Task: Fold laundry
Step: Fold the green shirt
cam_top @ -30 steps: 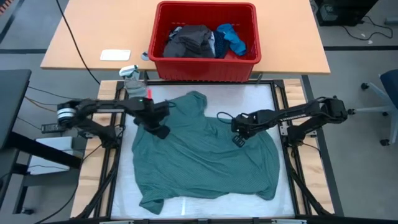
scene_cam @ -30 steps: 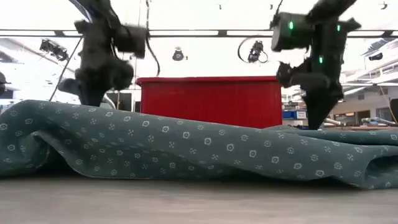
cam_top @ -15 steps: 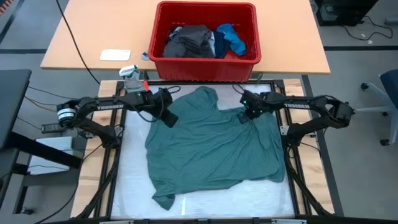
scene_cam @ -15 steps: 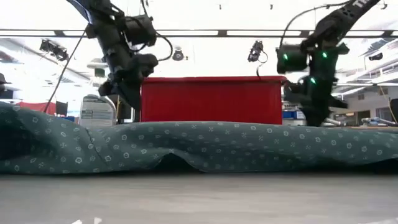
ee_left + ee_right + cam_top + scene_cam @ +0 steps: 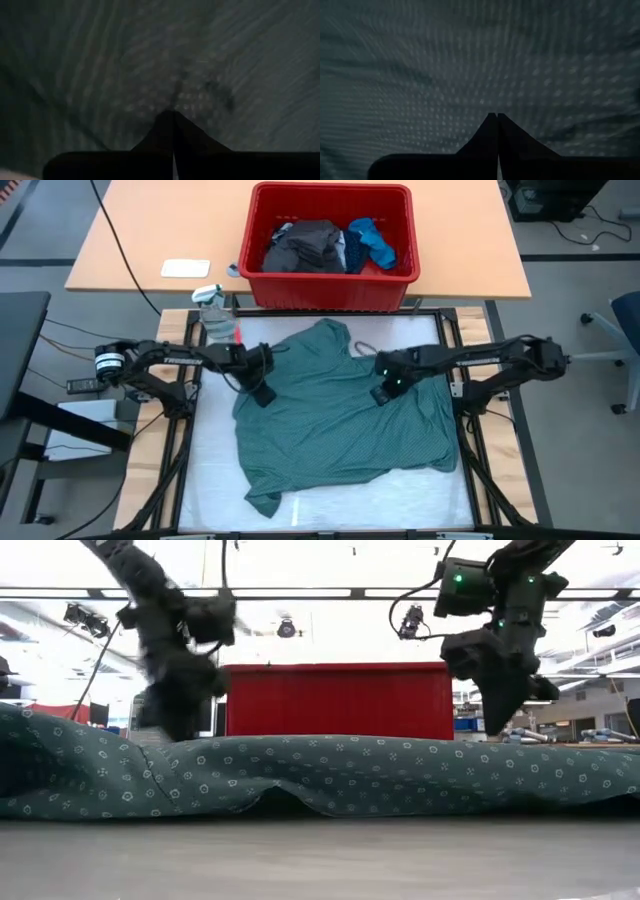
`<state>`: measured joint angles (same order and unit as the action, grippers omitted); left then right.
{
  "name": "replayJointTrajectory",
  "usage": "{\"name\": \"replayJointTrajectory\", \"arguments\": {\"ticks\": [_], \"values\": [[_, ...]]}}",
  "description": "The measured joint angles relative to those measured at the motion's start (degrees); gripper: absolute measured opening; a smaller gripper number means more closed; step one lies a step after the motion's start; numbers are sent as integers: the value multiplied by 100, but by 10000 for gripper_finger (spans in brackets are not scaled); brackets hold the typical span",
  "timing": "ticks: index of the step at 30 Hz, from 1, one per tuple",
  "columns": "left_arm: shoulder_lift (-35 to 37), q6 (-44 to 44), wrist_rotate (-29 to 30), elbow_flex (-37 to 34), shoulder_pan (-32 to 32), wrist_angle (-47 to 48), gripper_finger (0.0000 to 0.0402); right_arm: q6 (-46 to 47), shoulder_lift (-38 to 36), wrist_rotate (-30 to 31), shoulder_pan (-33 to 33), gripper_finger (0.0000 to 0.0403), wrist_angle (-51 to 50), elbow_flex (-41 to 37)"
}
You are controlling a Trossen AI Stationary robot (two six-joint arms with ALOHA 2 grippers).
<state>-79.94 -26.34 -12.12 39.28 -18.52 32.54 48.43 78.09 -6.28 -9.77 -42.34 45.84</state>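
Note:
The large teal-green shirt [image 5: 340, 420] lies spread and rumpled on the white table mat [image 5: 213, 470], a sleeve toward the far edge. In the low view it is a long dotted ridge [image 5: 330, 775]. My left gripper [image 5: 264, 395] is shut and points down over the shirt's left part. My right gripper [image 5: 380, 394] is shut and points down over its right part. Both wrist views show shut fingertips [image 5: 173, 114] [image 5: 497, 116] with blurred dotted cloth beyond. A dark grey piece [image 5: 305, 245] and a bright blue piece [image 5: 372, 240] lie in the red bin [image 5: 330, 290]. My left gripper points its shut fingers down at the shirt's left part [image 5: 185, 100]; I cannot tell whether the tips touch the cloth. My right gripper points its shut fingers down at the shirt's right part [image 5: 495, 95]; whether they touch, I cannot tell. No cloth shows between either pair of fingers.
The red bin stands on the wooden table beyond the mat's far edge. A clear spray bottle [image 5: 215, 315] stands at the mat's far left corner. A flat white thing [image 5: 186, 268] lies on the wooden table. Bare mat shows left of the shirt and along the near edge.
Both shut grippers went toward the far edge, and the shirt slid with them and drew in narrower, leaving more bare mat at the left and near edges. The grippers then came back toward the near edge over the shirt, which stayed where it was.

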Motion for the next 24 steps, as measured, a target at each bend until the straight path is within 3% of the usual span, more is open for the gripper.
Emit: {"name": "replayJointTrajectory", "arguments": {"ticks": [5, 8, 13, 16, 19, 24], "values": [[64, -910, -1163, -801, 320, 175, 2, 139, 547, -60, 624, 4, 27, 0], [179, -1480, -1800, -1011, 746, 255, 2, 114, 685, -481, 1230, 4, -287, 0], [580, -2441, -1744, -940, 1573, 403, 1, 692, 279, -791, 2349, 4, -884, 0], [823, -2808, -1692, -795, 1896, 385, 1, 890, 57, -154, 2777, 4, -813, -102], [949, -2811, -1380, -618, 1833, 382, 1, 907, 125, 253, 2553, 3, -150, -695], [953, -2465, -923, -291, 1599, 195, 1, 710, 284, -379, 1958, 2, 897, -1280]]}}
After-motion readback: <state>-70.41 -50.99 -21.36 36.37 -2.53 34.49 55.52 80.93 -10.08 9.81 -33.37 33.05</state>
